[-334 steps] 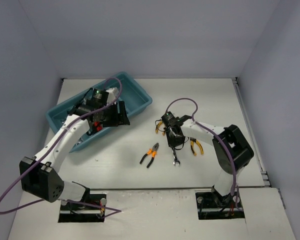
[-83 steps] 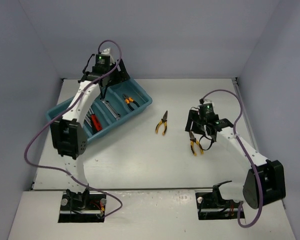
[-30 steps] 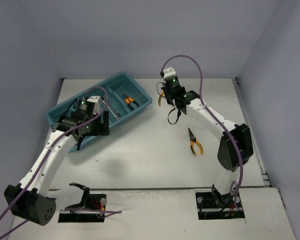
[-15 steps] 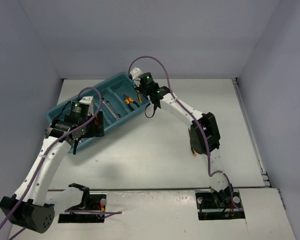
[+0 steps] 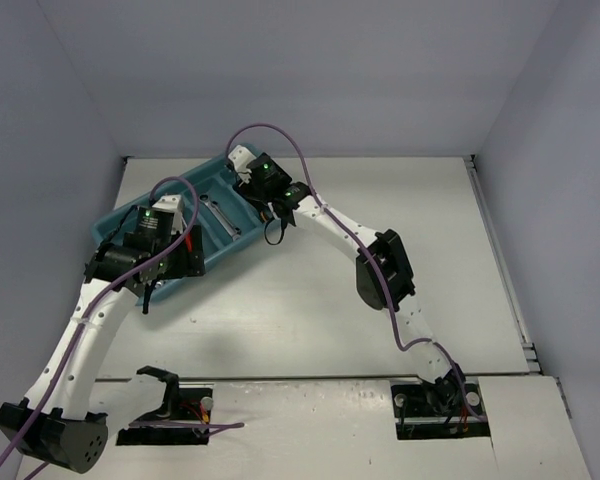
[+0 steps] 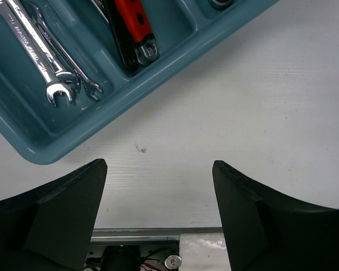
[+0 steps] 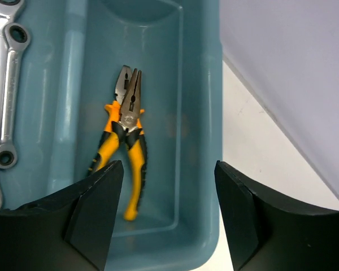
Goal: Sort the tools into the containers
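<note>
The teal tray [image 5: 110, 230] lies slantwise at the table's back left. My right gripper [image 5: 268, 208] hovers over its far right end compartment. In the right wrist view it [image 7: 168, 169] is open and empty. Orange-and-yellow-handled pliers [image 7: 124, 144] lie flat on that compartment's floor, and silver wrenches [image 7: 5, 84] fill the compartment beside it. My left gripper [image 5: 172, 260] hangs at the tray's near side, open and empty [image 6: 159, 169] over bare table. Silver wrenches [image 6: 51, 62] and a red-handled adjustable wrench [image 6: 137, 28] lie in the tray [image 6: 22, 141].
The right arm stretches diagonally across the table's middle, elbow [image 5: 382, 270] raised. Purple cables loop above both arms. A metal rail [image 6: 141, 231] marks the table's near edge below the left gripper. Grey walls enclose the table on three sides.
The right arm swung left from mid-table to over the tray's end compartment and its jaws opened, letting go of the pliers. The left arm drew back a little toward the near edge.
</note>
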### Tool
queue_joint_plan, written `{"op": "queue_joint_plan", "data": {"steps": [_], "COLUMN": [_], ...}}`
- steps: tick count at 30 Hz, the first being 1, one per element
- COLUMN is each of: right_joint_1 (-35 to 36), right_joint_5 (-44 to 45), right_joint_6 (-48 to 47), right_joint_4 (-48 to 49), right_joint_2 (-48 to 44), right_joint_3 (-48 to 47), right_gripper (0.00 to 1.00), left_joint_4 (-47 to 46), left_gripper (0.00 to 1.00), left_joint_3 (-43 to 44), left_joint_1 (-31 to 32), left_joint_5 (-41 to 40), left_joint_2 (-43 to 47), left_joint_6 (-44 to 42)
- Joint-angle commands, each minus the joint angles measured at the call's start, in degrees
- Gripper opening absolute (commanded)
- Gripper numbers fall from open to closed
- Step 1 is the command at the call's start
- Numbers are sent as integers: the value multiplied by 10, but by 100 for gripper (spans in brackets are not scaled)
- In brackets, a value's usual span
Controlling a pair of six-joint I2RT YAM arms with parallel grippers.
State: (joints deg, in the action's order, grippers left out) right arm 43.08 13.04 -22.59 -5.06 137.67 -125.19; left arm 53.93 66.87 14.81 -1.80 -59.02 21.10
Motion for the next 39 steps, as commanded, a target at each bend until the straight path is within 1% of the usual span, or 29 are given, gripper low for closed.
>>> {"op": "queue_joint_plan", "data": {"steps": [1, 3, 5, 7, 8, 10, 11, 12, 15, 17, 21, 24, 28, 35, 39], "right_joint_1": [-9, -20, -45, -70, -80, -111, -120, -132, -138, -142, -158, -177, -194, -209, -211], "right_joint_5": [24, 31, 23, 14, 11, 2, 0, -4, -4, -10, -17, -36, -56, -83, -86], "right_joint_6": [31, 69, 123, 178, 216, 255, 273, 295, 321, 348, 412, 460, 477, 482, 473], "right_joint_4": [39, 38, 38, 38, 37, 38, 37, 37, 35, 33, 19, 11, 7, 7, 7], "right_joint_2": [-55, -93, -150, -201, -223, -287, -309, -341, -397, -436, -508, -547, -580, -575, -555], "right_joint_3": [-6, 28, 111, 169, 234, 317, 381, 412, 539, 593, 731, 793, 847, 867, 863], "right_gripper": [63, 63, 60, 59, 58, 57, 57, 56, 56, 56, 54, 52, 49, 43, 32], "left_joint_4": [-4, -5, -6, -7, -7, -8, -8, -8, -10, -10, -16, -18, -29, -34, -34], "left_gripper": [72, 72, 72, 72, 72, 72, 72, 72, 72, 72, 72, 72, 72, 72, 72], "left_joint_3": [17, 25, 35, 44, 49, 65, 70, 78, 97, 114, 132, 140, 135, 132, 130], "left_joint_1": [-5, -5, -5, -5, -5, -5, -5, -5, -4, -4, -4, -3, -3, -2, -2], "left_joint_5": [-6, -2, 4, 11, 14, 20, 33, 35, 45, 49, 61, 73, 89, 95, 94], "left_joint_2": [0, -7, -16, -26, -30, -47, -52, -61, -81, -89, -109, -123, -135, -143, -143], "left_joint_6": [1, 0, -1, 0, 0, -2, -2, -3, -8, -12, -14, -13, -7, -3, -3]}}
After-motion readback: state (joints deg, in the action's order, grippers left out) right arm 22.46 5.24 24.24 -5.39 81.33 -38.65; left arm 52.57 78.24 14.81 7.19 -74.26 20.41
